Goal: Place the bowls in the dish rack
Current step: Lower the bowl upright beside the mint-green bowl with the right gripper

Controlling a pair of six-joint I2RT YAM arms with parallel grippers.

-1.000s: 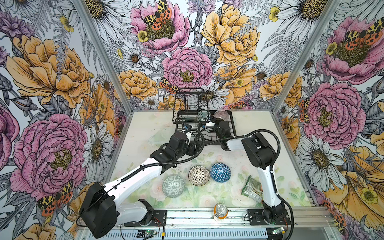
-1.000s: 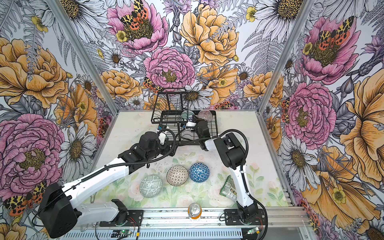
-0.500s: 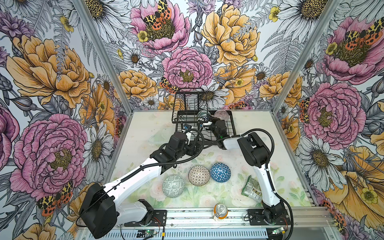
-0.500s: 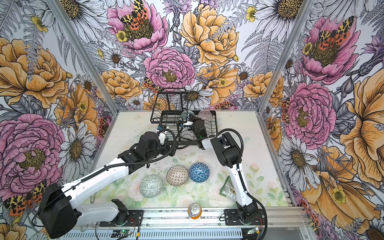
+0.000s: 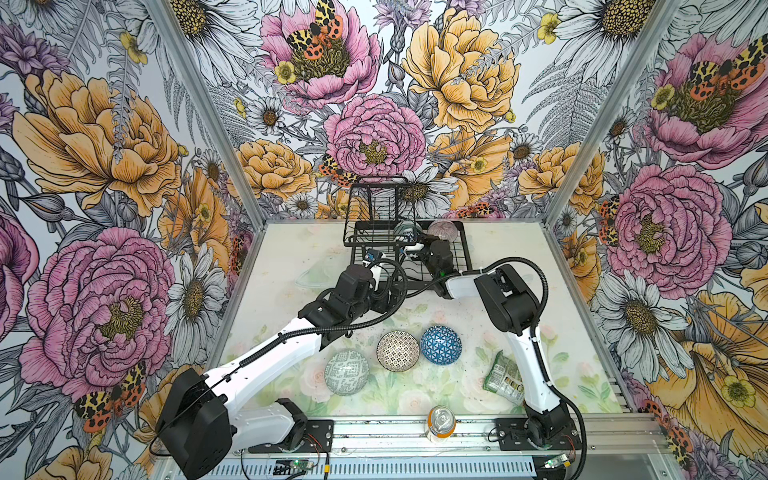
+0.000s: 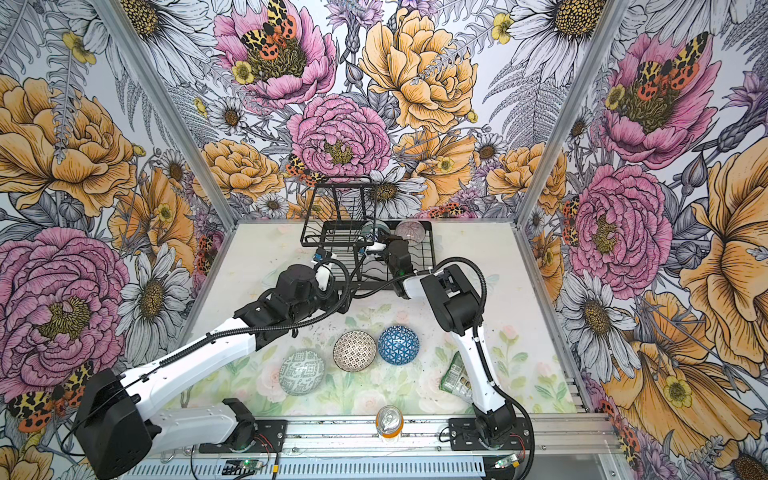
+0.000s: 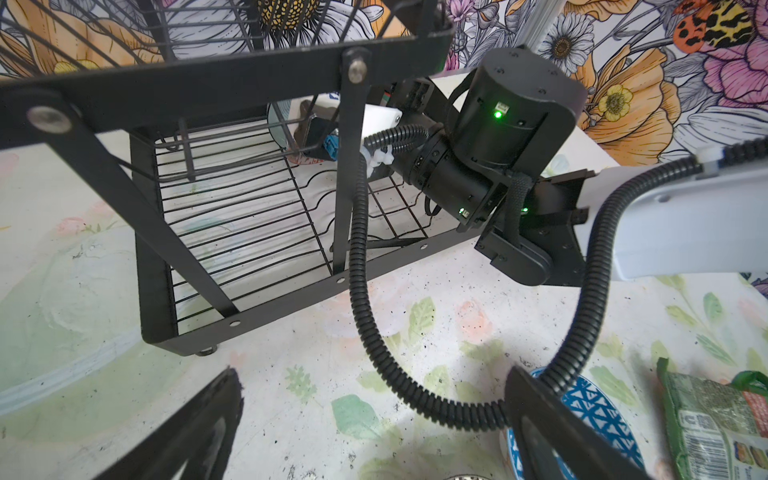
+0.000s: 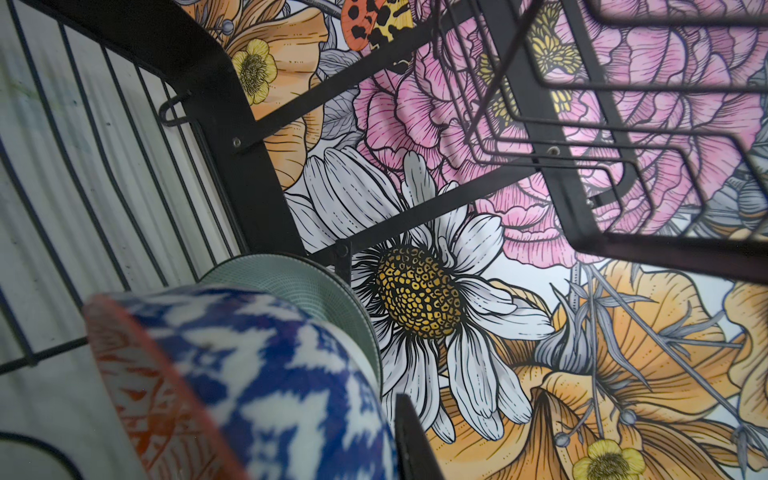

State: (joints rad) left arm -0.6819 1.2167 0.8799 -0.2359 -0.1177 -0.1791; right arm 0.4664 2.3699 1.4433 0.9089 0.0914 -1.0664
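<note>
The black wire dish rack (image 5: 464, 253) (image 6: 428, 254) stands at the table's back. A pink-striped bowl (image 5: 442, 230) and a pale teal bowl (image 8: 307, 282) rest on its lower tier. My right gripper (image 5: 417, 244) reaches into that tier, shut on the rim of the orange-and-blue bowl (image 8: 257, 374), right next to the teal one; one finger (image 8: 411, 444) shows. My left gripper (image 7: 374, 382) (image 5: 385, 301) hovers open and empty over the table before the rack. The grey-green maze bowl (image 5: 346, 372), lattice bowl (image 5: 397, 350) and blue-triangle bowl (image 5: 441, 345) (image 7: 602, 415) sit in a row.
A green snack packet (image 5: 505, 376) (image 7: 715, 428) lies beside the right arm's base link. A drink can (image 5: 441, 422) stands at the front rail. The right arm's cable (image 7: 361, 266) loops in front of the rack. The rack's upper tier (image 5: 380, 208) overhangs the lower left part.
The right arm has pushed a little deeper into the rack with its bowl, elbow shifting left. The left arm and the table bowls have not moved.
</note>
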